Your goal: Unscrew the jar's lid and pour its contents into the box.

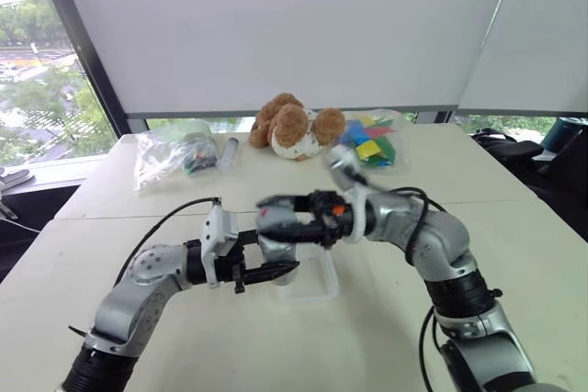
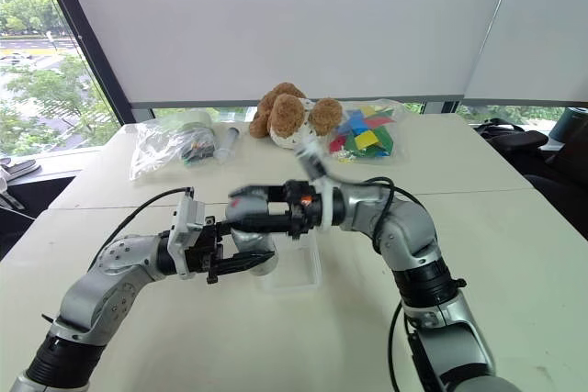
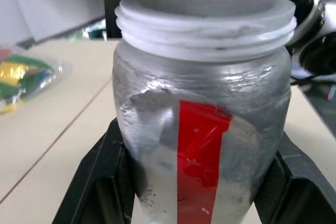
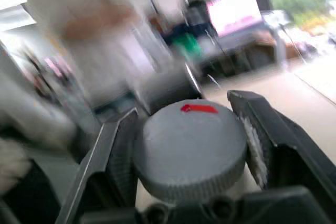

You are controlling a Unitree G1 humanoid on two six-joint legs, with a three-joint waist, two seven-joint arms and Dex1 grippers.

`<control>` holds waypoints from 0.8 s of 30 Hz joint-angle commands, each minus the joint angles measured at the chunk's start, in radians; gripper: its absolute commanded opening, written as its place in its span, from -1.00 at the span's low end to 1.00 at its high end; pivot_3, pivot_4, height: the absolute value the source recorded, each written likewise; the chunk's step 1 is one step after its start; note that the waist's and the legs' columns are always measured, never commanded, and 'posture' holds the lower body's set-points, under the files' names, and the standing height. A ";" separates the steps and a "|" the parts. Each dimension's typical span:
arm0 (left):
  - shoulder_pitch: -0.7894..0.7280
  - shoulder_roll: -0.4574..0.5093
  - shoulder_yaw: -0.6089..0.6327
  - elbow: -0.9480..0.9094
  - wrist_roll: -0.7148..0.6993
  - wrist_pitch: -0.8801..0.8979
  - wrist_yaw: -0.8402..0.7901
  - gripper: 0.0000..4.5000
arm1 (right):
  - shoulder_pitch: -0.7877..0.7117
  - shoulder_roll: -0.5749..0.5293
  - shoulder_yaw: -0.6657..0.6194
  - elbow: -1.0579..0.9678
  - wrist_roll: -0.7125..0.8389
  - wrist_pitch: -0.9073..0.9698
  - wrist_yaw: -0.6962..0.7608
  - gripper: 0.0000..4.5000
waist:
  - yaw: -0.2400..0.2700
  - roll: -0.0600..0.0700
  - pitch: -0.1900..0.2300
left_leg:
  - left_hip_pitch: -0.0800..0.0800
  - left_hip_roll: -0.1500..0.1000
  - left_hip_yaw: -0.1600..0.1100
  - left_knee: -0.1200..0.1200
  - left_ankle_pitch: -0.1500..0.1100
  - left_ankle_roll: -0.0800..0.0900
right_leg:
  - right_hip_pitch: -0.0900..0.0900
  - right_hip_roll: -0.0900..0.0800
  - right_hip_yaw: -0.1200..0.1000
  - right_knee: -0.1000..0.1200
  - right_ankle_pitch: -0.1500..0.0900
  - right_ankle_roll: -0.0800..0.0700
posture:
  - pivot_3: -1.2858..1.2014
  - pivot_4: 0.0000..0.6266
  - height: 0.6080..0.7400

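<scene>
Your left arm comes in low with the elbow bent, its wrist level and pointing across to the right, and the left gripper (image 1: 266,273) has its 2 black fingers (image 3: 100,182) clamped tight on the jar (image 3: 202,129). Your right arm arches over from the other side, forearm aimed left and tipped slightly up. The right gripper (image 1: 276,218) sits just above the left one, fingers (image 4: 262,145) pinched on the lid (image 4: 190,148).

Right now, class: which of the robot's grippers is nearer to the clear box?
Left. The left gripper holds the jar just above the box; the right gripper, gripping the lid, sits higher.
</scene>
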 commanded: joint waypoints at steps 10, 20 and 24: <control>0.021 0.095 0.152 0.015 -0.092 0.062 -0.012 -0.05 | 0.356 -0.320 -0.268 0.204 -0.294 -0.495 0.000 0.04 | 0.007 -0.001 0.000 | 0.000 -0.001 0.003 0.000 0.000 0.001 | 0.001 -0.001 0.000 -0.003 0.000 0.000 | 0.03 -0.52 1.00; -0.006 0.115 0.192 0.066 -0.131 0.115 -0.013 -0.05 | 0.439 -0.326 -0.320 0.761 -0.501 -1.027 -0.011 0.04 | -0.027 0.001 0.001 | 0.005 0.001 0.006 0.000 0.000 0.001 | 0.005 0.002 0.003 0.000 -0.001 0.002 | 0.03 -0.52 1.00; -0.011 0.118 0.190 0.075 -0.133 0.121 -0.014 -0.05 | 0.427 -0.306 -0.343 0.842 -0.491 -1.056 -0.048 0.26 | -0.027 0.001 0.001 | 0.005 0.001 0.006 0.000 0.000 0.001 | 0.005 0.001 0.003 0.000 -0.001 0.002 | 0.03 -0.52 1.00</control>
